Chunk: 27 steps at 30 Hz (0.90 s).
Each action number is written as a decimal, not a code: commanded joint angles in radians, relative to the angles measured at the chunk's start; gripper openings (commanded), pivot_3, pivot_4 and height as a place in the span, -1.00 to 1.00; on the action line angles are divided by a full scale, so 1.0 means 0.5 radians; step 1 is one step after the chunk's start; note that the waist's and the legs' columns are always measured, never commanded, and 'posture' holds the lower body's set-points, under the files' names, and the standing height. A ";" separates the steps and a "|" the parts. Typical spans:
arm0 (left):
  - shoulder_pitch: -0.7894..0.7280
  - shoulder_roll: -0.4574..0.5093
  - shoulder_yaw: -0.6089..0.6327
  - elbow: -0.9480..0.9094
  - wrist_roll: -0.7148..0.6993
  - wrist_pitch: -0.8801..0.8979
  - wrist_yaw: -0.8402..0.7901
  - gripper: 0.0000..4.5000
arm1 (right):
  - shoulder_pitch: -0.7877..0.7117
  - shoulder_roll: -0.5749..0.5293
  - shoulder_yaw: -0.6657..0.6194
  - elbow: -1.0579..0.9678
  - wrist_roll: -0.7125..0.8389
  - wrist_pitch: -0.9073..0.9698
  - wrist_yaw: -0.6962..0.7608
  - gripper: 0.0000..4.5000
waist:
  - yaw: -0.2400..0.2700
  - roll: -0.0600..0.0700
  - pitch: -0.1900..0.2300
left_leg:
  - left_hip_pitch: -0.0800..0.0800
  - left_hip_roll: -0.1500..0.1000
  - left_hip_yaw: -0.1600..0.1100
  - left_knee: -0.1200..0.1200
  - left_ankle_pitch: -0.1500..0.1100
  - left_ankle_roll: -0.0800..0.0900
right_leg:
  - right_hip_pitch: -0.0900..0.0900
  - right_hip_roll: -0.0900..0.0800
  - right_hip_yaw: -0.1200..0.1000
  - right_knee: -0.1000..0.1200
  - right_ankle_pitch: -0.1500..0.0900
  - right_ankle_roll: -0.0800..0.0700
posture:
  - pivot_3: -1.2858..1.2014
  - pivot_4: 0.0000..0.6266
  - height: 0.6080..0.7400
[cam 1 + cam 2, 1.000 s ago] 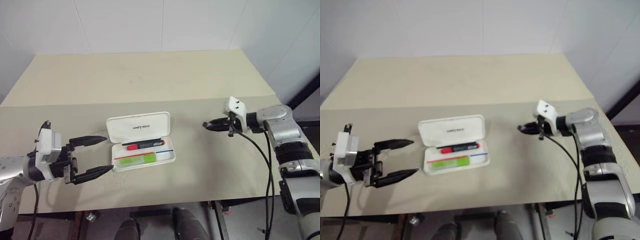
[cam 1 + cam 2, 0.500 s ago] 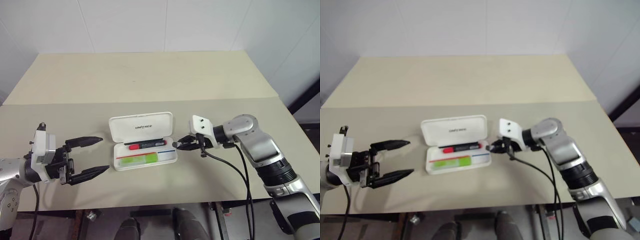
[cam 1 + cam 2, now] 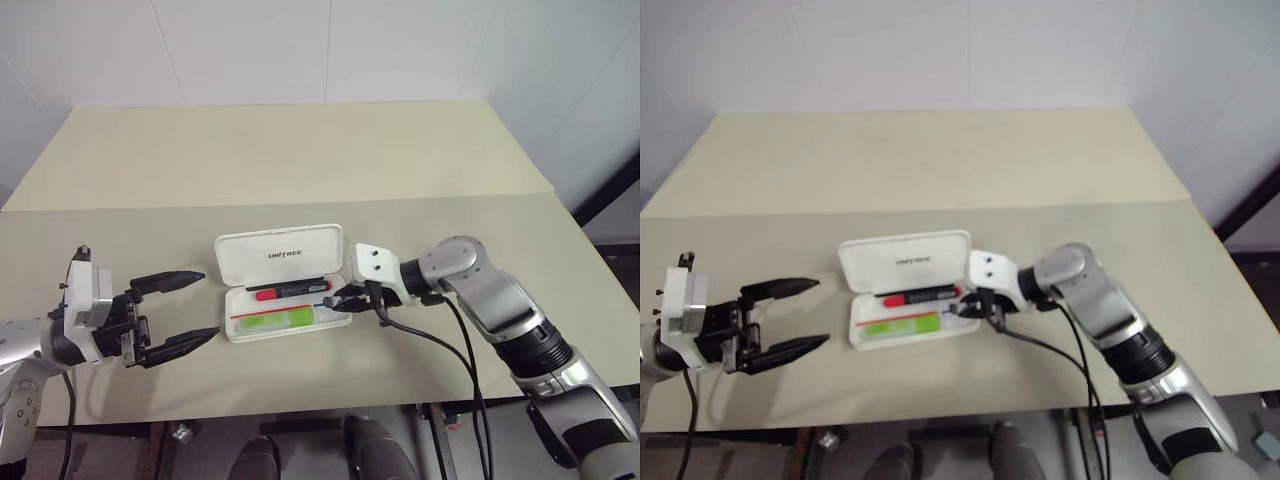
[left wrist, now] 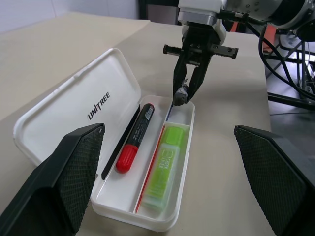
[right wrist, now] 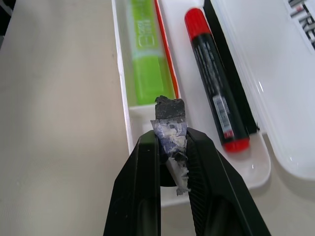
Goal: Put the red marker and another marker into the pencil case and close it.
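Note:
The pencil case (image 3: 281, 254) lies open in the middle of the table, its lid flat behind the tray. In the tray, the red marker (image 3: 291, 292) sits along the hinge side. The bright green marker (image 3: 276, 320) lies in the front compartment. My right gripper (image 3: 338, 297) is shut on a small dark block, tilted downward, with its tips over the tray's right end (image 4: 181, 98). My left gripper (image 3: 210, 304) stands open and level on the table side left of the case, a short gap away, and holds nothing.
The beige table (image 3: 300, 160) runs wide behind the case and to both sides, with a seam across its middle. Its front edge lies close below the case. A black cable (image 3: 440, 335) hangs from my right wrist above the table.
My right gripper has swung left from the table's right side to the right end of the case's tray, staying shut. The left gripper has kept still.

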 commanded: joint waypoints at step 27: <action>-0.159 -0.021 -0.064 0.134 0.118 -0.112 0.161 1.00 | 0.007 0.060 -0.505 0.105 0.523 -0.394 0.140 0.99 | 0.001 -0.001 0.000 | -0.001 0.000 0.000 -0.002 -0.001 0.000 | 0.000 0.000 -0.001 -0.004 0.001 0.001 | 0.03 -0.52 1.00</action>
